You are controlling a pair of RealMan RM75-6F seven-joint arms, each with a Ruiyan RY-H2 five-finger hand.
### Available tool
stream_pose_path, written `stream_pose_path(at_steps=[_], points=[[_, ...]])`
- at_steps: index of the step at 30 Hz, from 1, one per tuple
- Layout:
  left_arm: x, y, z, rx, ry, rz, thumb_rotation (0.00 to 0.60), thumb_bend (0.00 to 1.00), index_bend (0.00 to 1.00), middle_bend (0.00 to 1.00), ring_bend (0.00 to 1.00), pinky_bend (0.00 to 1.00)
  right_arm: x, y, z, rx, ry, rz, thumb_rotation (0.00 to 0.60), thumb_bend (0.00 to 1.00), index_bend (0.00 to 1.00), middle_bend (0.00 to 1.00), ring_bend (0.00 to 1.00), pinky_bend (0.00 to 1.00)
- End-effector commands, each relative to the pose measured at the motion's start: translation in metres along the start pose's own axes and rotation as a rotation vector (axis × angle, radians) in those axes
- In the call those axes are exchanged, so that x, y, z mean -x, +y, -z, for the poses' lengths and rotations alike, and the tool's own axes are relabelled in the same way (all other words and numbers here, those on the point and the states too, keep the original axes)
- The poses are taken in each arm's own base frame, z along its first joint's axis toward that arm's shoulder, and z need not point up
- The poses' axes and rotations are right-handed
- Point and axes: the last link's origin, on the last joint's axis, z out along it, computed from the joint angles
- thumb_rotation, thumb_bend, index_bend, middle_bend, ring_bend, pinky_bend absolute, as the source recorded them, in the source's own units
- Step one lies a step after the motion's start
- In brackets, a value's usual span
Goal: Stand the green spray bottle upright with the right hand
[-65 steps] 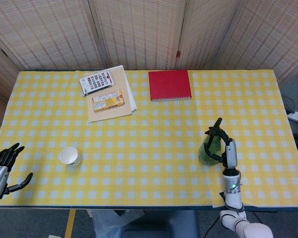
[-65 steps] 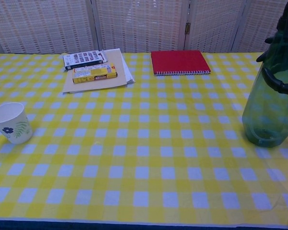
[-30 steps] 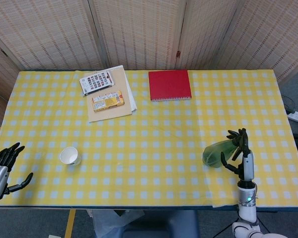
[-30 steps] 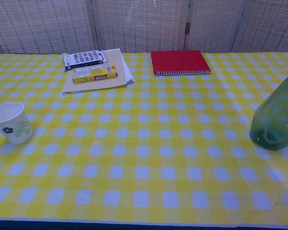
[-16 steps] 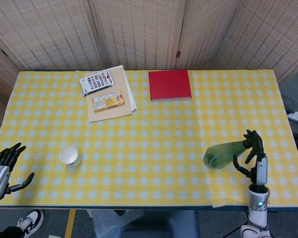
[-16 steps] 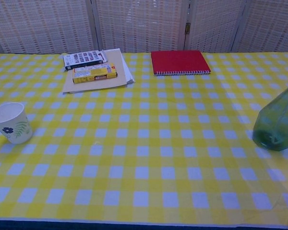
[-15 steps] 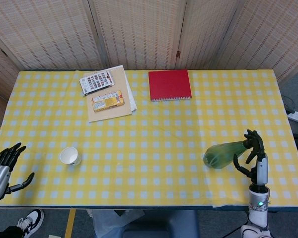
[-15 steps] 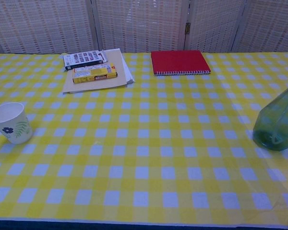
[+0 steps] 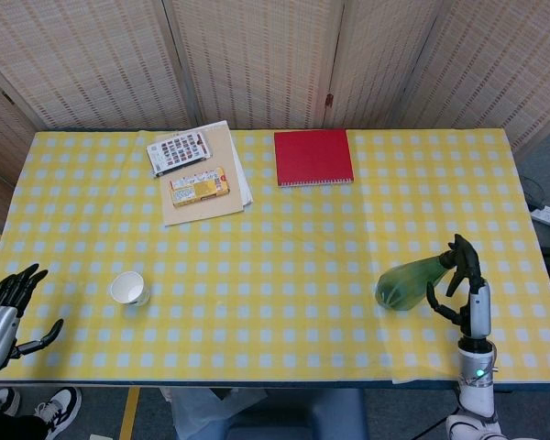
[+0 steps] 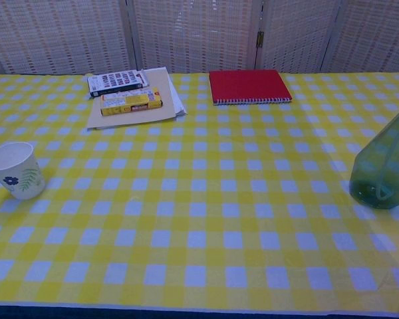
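Note:
The green spray bottle (image 9: 405,283) leans far over to the right on the yellow checked table, its round base at the left and its neck toward my right hand (image 9: 465,275). The hand's fingers curl around the bottle's top near the table's front right corner. In the chest view only the bottle's body (image 10: 384,169) shows at the right edge, tilted, with its base rim on the cloth; the hand is out of that frame. My left hand (image 9: 4,310) hangs off the front left corner with fingers spread and nothing in it.
A paper cup (image 9: 128,288) stands at the front left. At the back lie a red notebook (image 9: 313,157) and, left of it, a tan sheet carrying a yellow snack box (image 9: 199,186) and a patterned card (image 9: 178,150). Wicker screens stand behind the table.
Two seconds ago the bottle stood upright in my right hand; it has tipped over to the right as the hand moved right. In the last half second its top rose slightly.

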Motion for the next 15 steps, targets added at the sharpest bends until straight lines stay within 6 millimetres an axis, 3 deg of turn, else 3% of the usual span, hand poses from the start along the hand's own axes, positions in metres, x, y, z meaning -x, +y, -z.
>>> stream_pose_path(at_steps=[1, 15], points=[[-0.001, -0.001, 0.000, -0.002, 0.003, 0.002, 0.223, 0.37, 0.09, 0.05, 0.04, 0.04, 0.001, 0.000, 0.000, 0.004, -0.011, 0.001, 0.600, 0.44, 0.00, 0.10, 0.16, 0.09], [-0.001, 0.001, 0.002, 0.005, 0.006, 0.000, 0.225, 0.37, 0.10, 0.05, 0.03, 0.04, -0.008, 0.001, 0.012, 0.031, -0.021, 0.020, 0.600, 0.44, 0.00, 0.09, 0.14, 0.08]])
